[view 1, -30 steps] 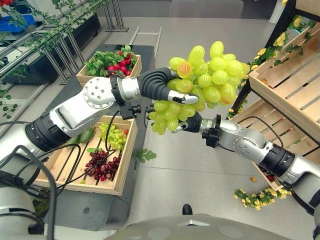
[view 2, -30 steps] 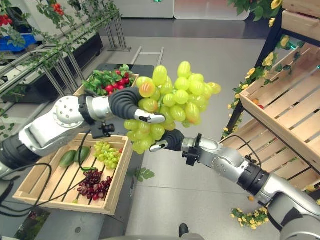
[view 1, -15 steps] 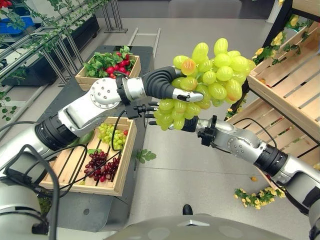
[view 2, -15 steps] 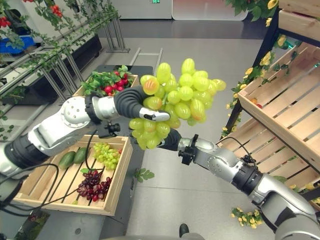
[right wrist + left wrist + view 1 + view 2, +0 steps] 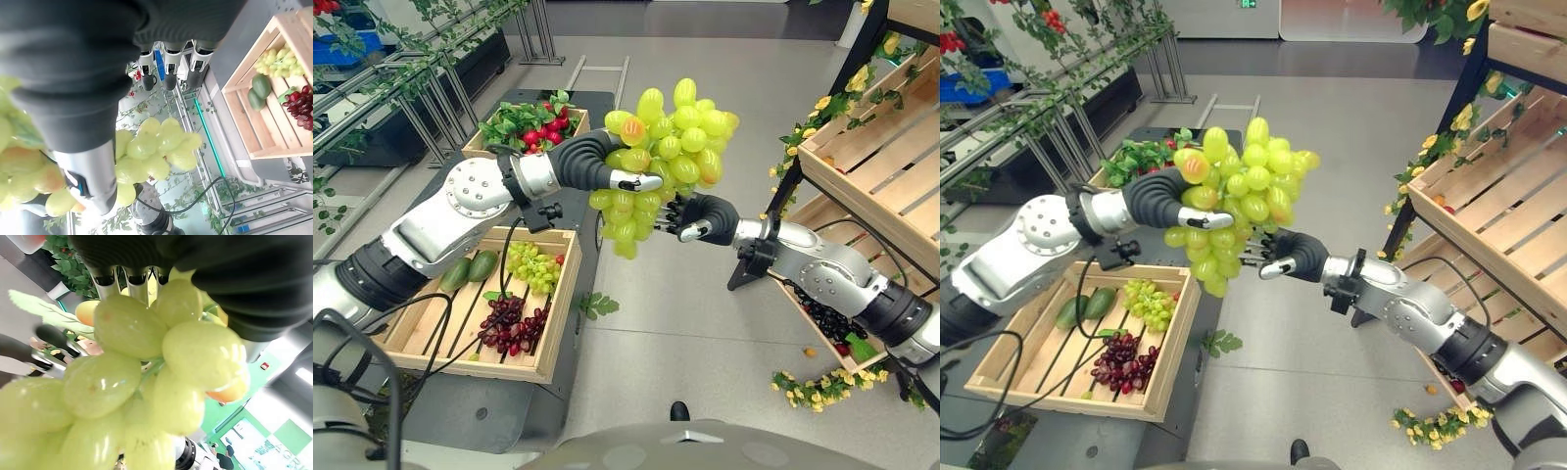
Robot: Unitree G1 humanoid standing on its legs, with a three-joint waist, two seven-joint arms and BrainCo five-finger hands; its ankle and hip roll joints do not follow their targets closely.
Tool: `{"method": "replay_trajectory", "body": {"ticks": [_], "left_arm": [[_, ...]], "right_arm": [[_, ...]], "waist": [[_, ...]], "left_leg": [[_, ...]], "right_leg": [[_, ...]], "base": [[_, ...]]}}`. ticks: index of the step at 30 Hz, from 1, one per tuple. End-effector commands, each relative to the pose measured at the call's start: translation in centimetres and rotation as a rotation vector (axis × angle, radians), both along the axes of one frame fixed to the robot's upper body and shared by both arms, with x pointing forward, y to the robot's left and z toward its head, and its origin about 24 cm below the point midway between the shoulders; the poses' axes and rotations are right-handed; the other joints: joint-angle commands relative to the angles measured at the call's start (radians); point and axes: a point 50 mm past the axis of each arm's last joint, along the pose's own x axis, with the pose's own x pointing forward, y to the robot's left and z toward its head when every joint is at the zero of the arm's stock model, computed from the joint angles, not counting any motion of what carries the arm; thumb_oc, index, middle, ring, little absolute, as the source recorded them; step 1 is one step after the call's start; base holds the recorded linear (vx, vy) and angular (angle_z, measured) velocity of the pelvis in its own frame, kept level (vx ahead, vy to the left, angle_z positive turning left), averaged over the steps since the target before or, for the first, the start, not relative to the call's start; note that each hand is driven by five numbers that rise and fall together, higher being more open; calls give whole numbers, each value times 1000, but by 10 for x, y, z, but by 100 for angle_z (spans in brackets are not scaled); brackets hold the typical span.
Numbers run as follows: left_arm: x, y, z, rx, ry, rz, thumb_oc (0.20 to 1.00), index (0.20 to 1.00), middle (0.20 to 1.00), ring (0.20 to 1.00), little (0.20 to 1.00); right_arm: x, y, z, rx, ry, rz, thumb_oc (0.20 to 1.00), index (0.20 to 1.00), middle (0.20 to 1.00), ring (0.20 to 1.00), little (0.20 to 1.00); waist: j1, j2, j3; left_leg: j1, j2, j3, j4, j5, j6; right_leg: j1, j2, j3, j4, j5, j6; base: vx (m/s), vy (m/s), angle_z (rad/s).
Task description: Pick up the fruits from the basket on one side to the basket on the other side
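Note:
A big bunch of green grapes (image 5: pixel 671 137) hangs in the air above the floor between the two sides. My left hand (image 5: pixel 592 162) is shut on its upper left part, thumb across the front; the left wrist view has the grapes (image 5: pixel 127 328) pressed against its fingers. My right hand (image 5: pixel 705 215) is open just right of and below the bunch, fingers spread toward the lower grapes, and I cannot tell whether they touch. Its wrist view looks past straight fingers (image 5: pixel 168 61) at the bunch (image 5: pixel 156 147). The wooden basket (image 5: pixel 548 323) at lower left holds green grapes (image 5: pixel 533 264), red grapes (image 5: pixel 514 323) and green fruits (image 5: pixel 470 269).
A second crate (image 5: pixel 524 122) with red fruit and leaves stands behind the basket on the dark table. Slatted wooden crates on a black rack (image 5: pixel 871 166) fill the right side, a low one with dark grapes (image 5: pixel 827 318). Yellow flowers (image 5: pixel 818 387) lie on the floor.
My left hand has carried the bunch to the left. My right hand has come out from under the bunch and now shows at its lower right with fingers spread.

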Motion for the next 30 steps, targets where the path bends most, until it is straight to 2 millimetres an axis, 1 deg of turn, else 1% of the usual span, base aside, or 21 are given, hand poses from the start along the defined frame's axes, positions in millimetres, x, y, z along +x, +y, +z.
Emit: {"method": "replay_trajectory", "body": {"ticks": [1, 5, 11, 12, 13, 20, 21, 24, 25, 26, 27, 30], "left_arm": [[6, 21, 32, -70, -150, 83, 200, 200, 200, 200, 200], [6, 21, 30, -76, -149, 87, 200, 200, 200, 200, 200], [2, 10, 34, -105, -172, 41, 200, 200, 200, 200, 200], [1, 5, 34, -138, -171, 23, 200, 200, 200, 200, 200], [1, 5, 34, -138, -171, 23, 200, 200, 200, 200, 200], [1, -15, 28, -255, -136, -37, 200, 200, 200, 200, 200], [2, -17, 28, -269, -128, -43, 200, 200, 200, 200, 200], [4, -21, 26, -302, -112, -46, 200, 200, 200, 200, 200], [5, -21, 25, -313, -105, -43, 200, 200, 200, 200, 200], [5, -22, 23, -322, -97, -41, 200, 200, 200, 200, 200], [5, -22, 23, -322, -98, -41, 200, 200, 200, 200, 200], [5, -23, 20, -341, -87, -39, 200, 200, 200, 200, 200]], "right_arm": [[-8, -3, 21, 102, -71, 20, 1000, 1000, 1000, 1000, 1000], [-11, 0, 24, 110, -81, 42, 1000, 1000, 1000, 1000, 1000], [-9, 12, 27, 142, -78, 69, 1000, 1000, 1000, 1000, 1000], [-9, 17, 27, 169, -69, 79, 1000, 1000, 1000, 1000, 1000], [-9, 17, 27, 169, -68, 79, 1000, 1000, 1000, 1000, 1000], [-6, 34, 28, 242, -60, 88, 1000, 1000, 1000, 1000, 1000], [-5, 36, 29, 254, -61, 90, 1000, 1000, 1000, 1000, 1000], [-5, 39, 30, 278, -60, 87, 1000, 1000, 1000, 1000, 1000], [-5, 40, 30, 284, -57, 85, 1000, 1000, 1000, 1000, 1000], [-5, 40, 29, 294, -53, 80, 1000, 1000, 1000, 1000, 1000], [-5, 40, 30, 294, -55, 81, 1000, 1000, 1000, 1000, 1000], [-4, 41, 28, 323, -45, 68, 1000, 1000, 1000, 1000, 1000]], "waist": [[9, -45, -24], [9, -44, -22], [11, -46, -18], [11, -47, -16], [11, -47, -16], [8, -47, -12], [8, -48, -11], [5, -46, -9], [4, -44, -10], [4, -44, -10], [4, -45, -10], [3, -44, -13]], "left_leg": [[-4, -19, -44, 0, -9, -4], [-4, -19, -44, 2, -9, -4], [-7, -20, -44, 4, -9, -4], [-8, -20, -45, 3, -10, -3], [-8, -20, -45, 3, -10, -3], [-7, -21, -50, 3, -13, 0], [-13, -22, -48, 3, -3, 0], [-13, -23, -49, 4, -3, 1], [-7, -22, -51, 4, -15, 2], [-7, -22, -51, 4, -15, 2], [-13, -22, -50, 4, -4, 2], [-13, -22, -51, 4, -6, 3]], "right_leg": [[76, -57, -34, 19, -54, 125], [76, -59, -36, 20, -54, 125], [72, -61, -34, 21, -52, 125], [72, -61, -33, 22, -53, 125], [72, -61, -33, 22, -53, 125], [74, -61, -33, 23, -58, 121], [65, -62, -32, 26, -51, 118], [66, -63, -32, 26, -51, 117], [75, -62, -34, 23, -60, 118], [76, -62, -34, 23, -60, 118], [67, -63, -32, 27, -52, 116], [67, -64, -32, 27, -53, 115]], "base": [[0, 0, 0], [0, 0, 0], [0, 0, 0], [0, 0, 0], [0, 0, 0], [0, 0, 0], [-33, -11, 0], [2, 0, 0], [44, 6, 0], [0, 0, 0], [0, 0, 0], [0, 0, 0]]}}
